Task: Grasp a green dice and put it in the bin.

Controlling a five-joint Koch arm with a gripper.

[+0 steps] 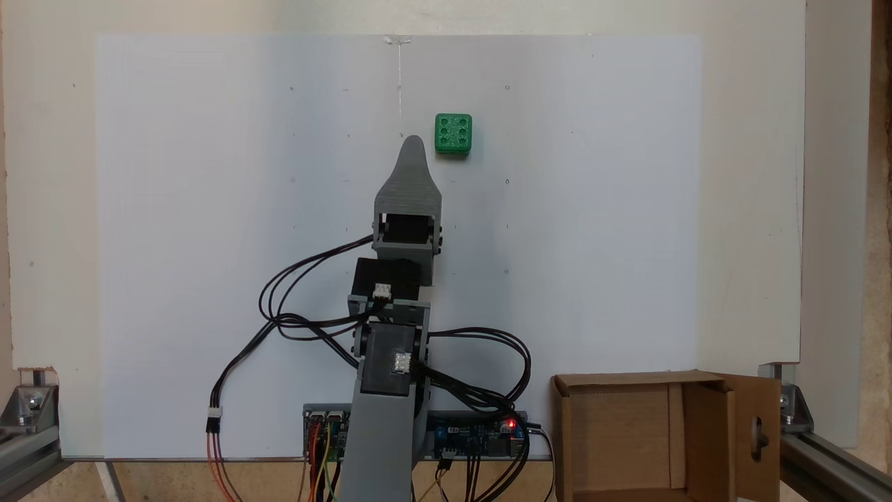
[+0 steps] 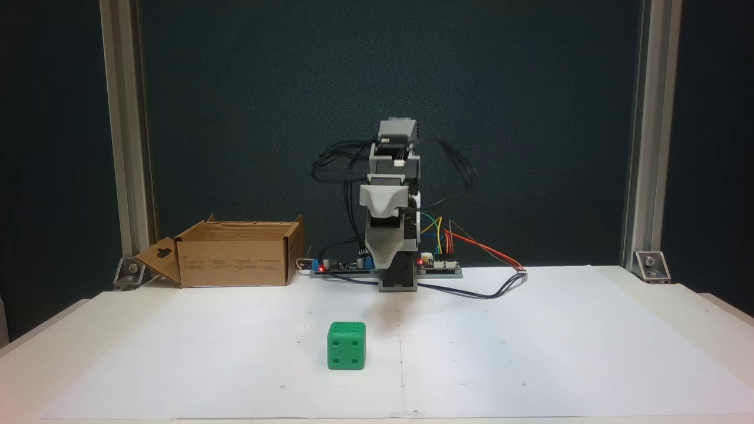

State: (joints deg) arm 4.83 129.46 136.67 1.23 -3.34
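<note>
The green dice rests on the white sheet, untouched. In a fixed view from above, my grey gripper points up the picture, its tip just left of the dice and a little short of it. A single tapered jaw shows there, with the other hidden beneath it. In the front fixed view the gripper faces the camera, raised above the table behind the dice and slightly to its right. The bin, a brown cardboard box with an open keyhole flap, stands beside the arm's base.
Circuit boards with lit red LEDs and loose cables sit at the arm's base. Aluminium frame posts and corner brackets stand at the table's edges. The white sheet covers the tabletop.
</note>
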